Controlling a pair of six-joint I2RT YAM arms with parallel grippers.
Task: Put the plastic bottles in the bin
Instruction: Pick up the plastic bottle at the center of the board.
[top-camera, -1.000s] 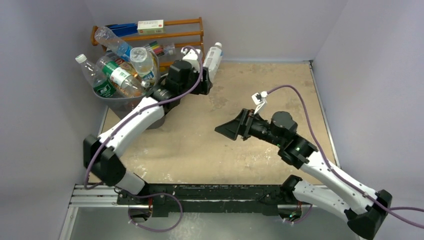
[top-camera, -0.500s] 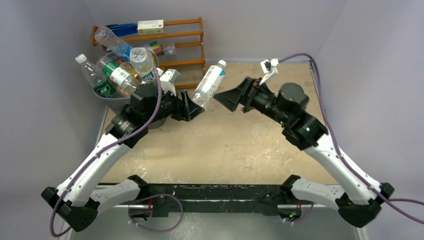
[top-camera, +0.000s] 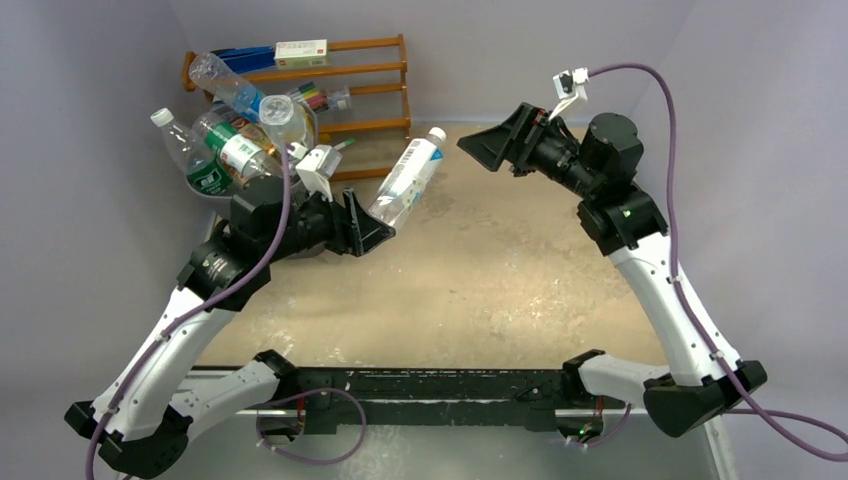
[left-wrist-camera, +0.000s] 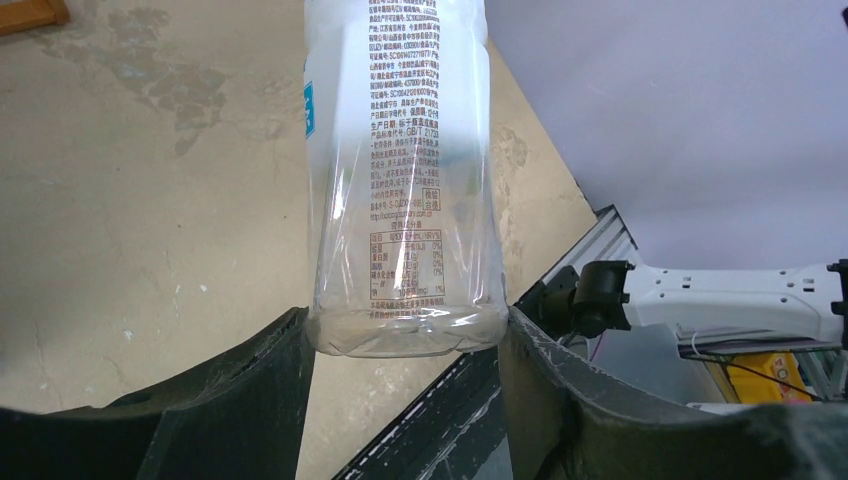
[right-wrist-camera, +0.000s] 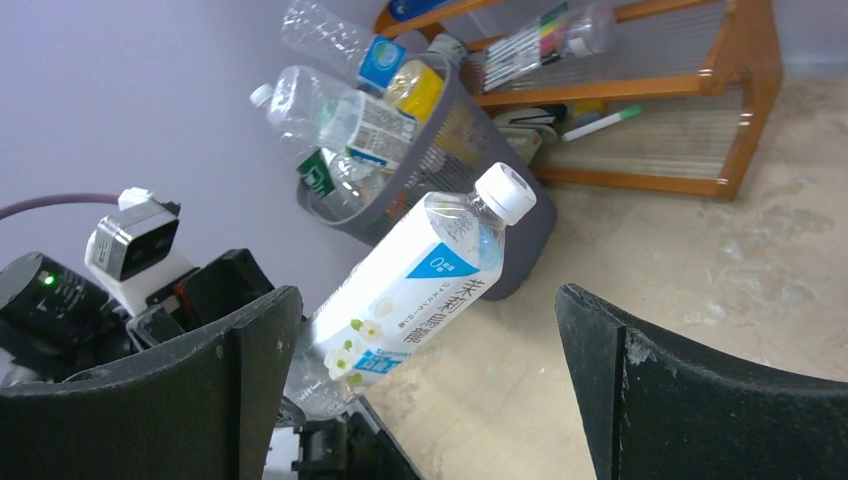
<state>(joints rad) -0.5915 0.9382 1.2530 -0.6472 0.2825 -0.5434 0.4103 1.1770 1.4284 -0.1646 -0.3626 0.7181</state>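
Note:
My left gripper (top-camera: 368, 226) is shut on the base of a clear plastic bottle (top-camera: 406, 178) with a white and blue label and a white cap. The bottle hangs tilted above the table, cap pointing up and to the far right. In the left wrist view the bottle (left-wrist-camera: 400, 150) stands between both fingers, my left gripper (left-wrist-camera: 403, 322) pinching its bottom. The grey bin (top-camera: 222, 206) stands at the far left behind that arm, with several plastic bottles (top-camera: 235, 140) heaped above its rim. My right gripper (top-camera: 478, 146) hovers open and empty at the far right, facing the held bottle (right-wrist-camera: 420, 280) and the bin (right-wrist-camera: 455, 140).
An orange wooden rack (top-camera: 360, 70) with markers and a small box stands against the back wall, just right of the bin. The rack (right-wrist-camera: 700, 100) also shows in the right wrist view. Purple walls close in the table on three sides.
My left arm has drawn back towards the near left with the bottle, which now tilts more. My right arm has swung up to the far right, still open.

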